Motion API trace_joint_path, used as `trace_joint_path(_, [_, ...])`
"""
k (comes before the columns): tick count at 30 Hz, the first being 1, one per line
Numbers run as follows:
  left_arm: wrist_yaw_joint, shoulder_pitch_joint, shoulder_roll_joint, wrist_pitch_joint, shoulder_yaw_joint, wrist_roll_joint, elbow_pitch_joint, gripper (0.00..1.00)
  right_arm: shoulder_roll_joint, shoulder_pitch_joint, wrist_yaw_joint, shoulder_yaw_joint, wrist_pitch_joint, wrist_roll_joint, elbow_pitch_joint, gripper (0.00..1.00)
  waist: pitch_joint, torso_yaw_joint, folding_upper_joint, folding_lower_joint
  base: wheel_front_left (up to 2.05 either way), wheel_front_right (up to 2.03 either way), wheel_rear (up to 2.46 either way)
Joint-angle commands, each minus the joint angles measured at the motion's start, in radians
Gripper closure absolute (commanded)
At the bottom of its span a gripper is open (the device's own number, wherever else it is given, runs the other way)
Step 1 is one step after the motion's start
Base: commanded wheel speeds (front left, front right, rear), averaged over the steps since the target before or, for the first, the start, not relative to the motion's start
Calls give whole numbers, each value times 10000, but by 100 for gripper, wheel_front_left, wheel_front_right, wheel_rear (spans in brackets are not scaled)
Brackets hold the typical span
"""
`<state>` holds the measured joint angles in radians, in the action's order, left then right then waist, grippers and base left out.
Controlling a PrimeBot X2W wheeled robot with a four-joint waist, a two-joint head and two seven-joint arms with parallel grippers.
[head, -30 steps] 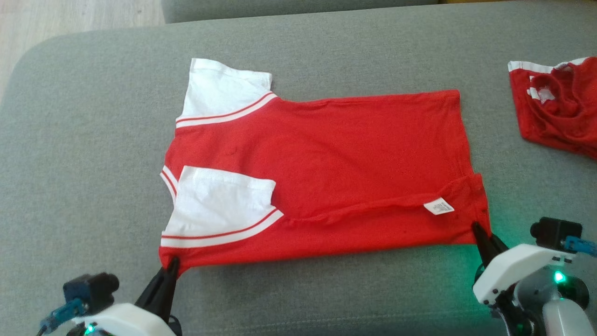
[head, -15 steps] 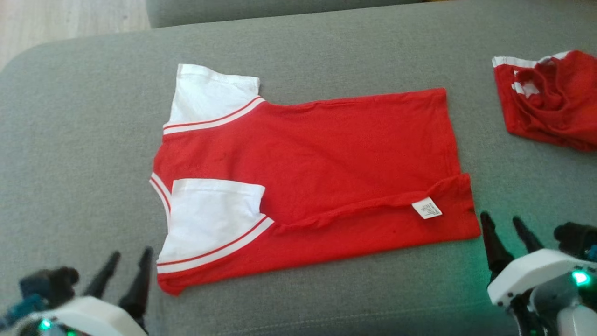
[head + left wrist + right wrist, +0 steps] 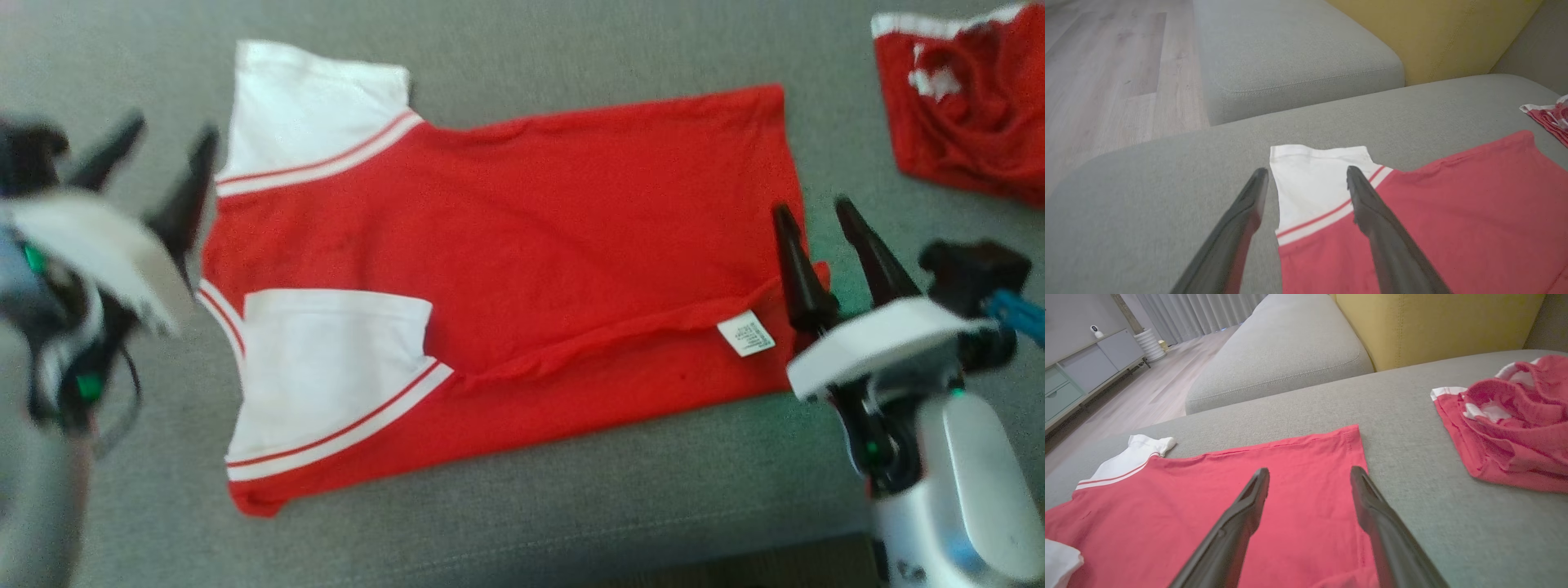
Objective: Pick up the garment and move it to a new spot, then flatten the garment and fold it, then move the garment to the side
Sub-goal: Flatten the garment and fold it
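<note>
Sofa seat (image 3: pixel 531 506): a wide grey fabric cushion; it serves as the work surface.
T-shirt (image 3: pixel 531 245): red with white sleeves, lying flat in the middle of the seat, neck end to the robot's left and hem to its right.
Second garment (image 3: pixel 963 114): a crumpled red and white piece at the far right, well apart from the T-shirt.
Folded strip (image 3: pixel 620 384): the near long side is turned inward over the body, leaving a soft, slightly wavy crease.
White sleeves: the near sleeve (image 3: pixel 326 367) lies folded onto the red body; the far sleeve (image 3: pixel 310 106) juts out past the far edge.
Left gripper (image 3: pixel 171 129): fingers spread wide, holding nothing, hovering just beside the shoulder end and pointing at the far sleeve.
Right gripper (image 3: pixel 813 207): fingers spread wide, holding nothing, over the hem edge and pointing at the far hem corner.
Care label (image 3: pixel 745 333): a small white tag exposed on the folded strip, near the hem.
Step in hand: probably reaching for the far side to make the second lengthwise fold.
Doing it well: pinch the far shoulder and far hem corner together, lift low, and draw both toward the near edge at an even pace so the new crease runs straight.
Risk: dragging could pull the first fold open.
</note>
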<state>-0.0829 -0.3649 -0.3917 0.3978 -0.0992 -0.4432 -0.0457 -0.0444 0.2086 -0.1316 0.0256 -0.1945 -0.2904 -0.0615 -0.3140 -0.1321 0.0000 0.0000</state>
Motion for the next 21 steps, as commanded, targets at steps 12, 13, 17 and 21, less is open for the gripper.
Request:
trace_joint_path(12, [-316, -4090, -1323, 1386, -293, 153, 2147, 0, -58, 1871, 9, 1371, 818, -186, -22, 0, -2425, -1097, 0, 0, 0, 0, 0])
trace_joint_path(13, [-322, -4241, -1384, 1428, -316, 182, 2291, 0, -58, 1953, 9, 1417, 881, -190, -46, 0, -2524, -1164, 0, 0, 0, 0, 0])
trace_joint_path(17, [-321, -4662, -1556, 1617, -351, 238, 2808, 0, -58, 2208, 9, 1556, 1087, -225, -123, 0, -2784, -1384, 0, 0, 0, 0, 0])
trace_joint_path(21, [-229, -4919, -1752, 1716, -318, 334, 3266, 0, -58, 2388, 9, 1646, 1221, -241, -175, 0, -2891, -1521, 0, 0, 0, 0, 0])
